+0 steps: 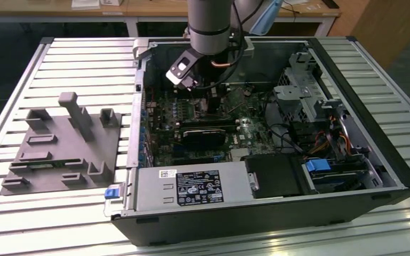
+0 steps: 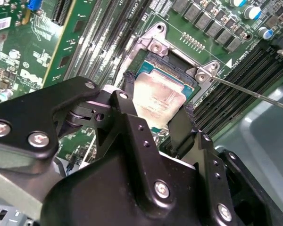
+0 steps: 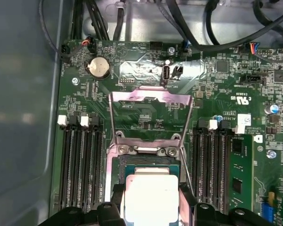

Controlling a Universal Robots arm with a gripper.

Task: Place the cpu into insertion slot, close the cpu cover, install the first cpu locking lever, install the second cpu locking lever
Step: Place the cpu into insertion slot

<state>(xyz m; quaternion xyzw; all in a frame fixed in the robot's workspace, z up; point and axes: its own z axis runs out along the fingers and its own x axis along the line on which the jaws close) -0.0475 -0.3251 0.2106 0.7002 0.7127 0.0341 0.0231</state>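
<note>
gripper (image 2: 158,101) in a snug pinch on the cpu (image 3: 150,193), right over the insertion slot (image 3: 146,162), cpu cover (image 3: 132,97) wide open

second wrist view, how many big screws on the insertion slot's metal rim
2. One screw where the thin wire lever starts, one at the next corner of the rim. The gripper covers the rest, so more may be hidden.
</note>
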